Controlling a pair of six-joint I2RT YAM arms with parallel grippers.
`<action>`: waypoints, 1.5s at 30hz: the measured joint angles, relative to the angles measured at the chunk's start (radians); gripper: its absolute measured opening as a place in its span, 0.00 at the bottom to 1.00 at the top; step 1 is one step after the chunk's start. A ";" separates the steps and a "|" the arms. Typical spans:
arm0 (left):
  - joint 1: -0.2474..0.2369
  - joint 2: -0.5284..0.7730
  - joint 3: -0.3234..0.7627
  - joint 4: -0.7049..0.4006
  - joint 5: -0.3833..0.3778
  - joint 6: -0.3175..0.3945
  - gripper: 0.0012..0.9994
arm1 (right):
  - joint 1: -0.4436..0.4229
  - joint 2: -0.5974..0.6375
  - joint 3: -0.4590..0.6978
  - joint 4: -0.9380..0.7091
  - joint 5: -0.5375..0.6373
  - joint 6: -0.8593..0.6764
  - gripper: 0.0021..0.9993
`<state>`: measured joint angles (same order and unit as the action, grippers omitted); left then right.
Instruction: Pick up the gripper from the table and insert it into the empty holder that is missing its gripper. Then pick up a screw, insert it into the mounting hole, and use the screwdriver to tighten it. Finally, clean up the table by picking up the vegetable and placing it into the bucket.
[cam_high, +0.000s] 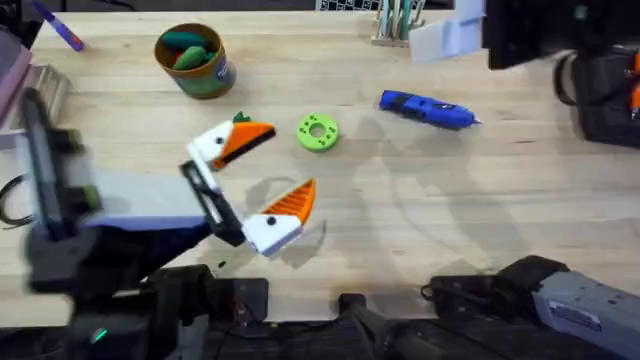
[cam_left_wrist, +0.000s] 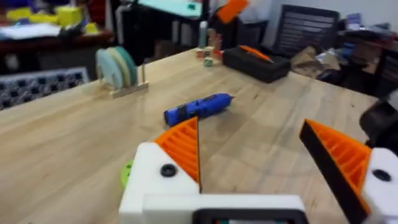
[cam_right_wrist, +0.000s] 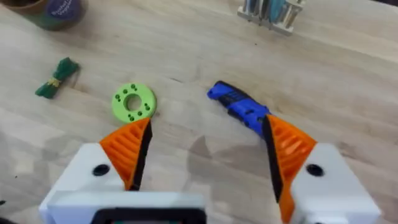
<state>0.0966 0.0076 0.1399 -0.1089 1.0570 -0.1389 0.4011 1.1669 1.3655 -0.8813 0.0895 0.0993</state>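
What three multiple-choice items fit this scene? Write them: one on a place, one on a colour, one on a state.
1. The screwdriver lies: A in the bucket, B on the table, C in a claw.
2. The ring disc is: A blue, B orange, C lime green.
3. The right claw is: A open, B shut on the disc, C shut on the screwdriver.

Key: B, it rests on bare wood; C, it shows lime green from overhead; A, its orange pads stand wide apart with nothing between.
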 joint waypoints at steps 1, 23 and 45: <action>0.014 0.006 0.048 -0.069 -0.015 0.015 0.99 | 0.000 -0.013 0.000 -0.016 0.000 0.007 0.99; 0.101 0.916 1.103 -1.107 -0.556 0.457 0.99 | 0.000 -0.319 -0.189 -0.249 -0.023 0.107 0.99; -0.179 1.526 1.107 -0.984 -1.022 0.391 0.99 | 0.000 -0.447 -0.321 -0.252 -0.027 0.144 0.99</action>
<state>-0.0826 1.5341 1.2465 -1.0929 0.0351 0.2521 0.4011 0.7197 1.0443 -1.1336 0.0624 0.2436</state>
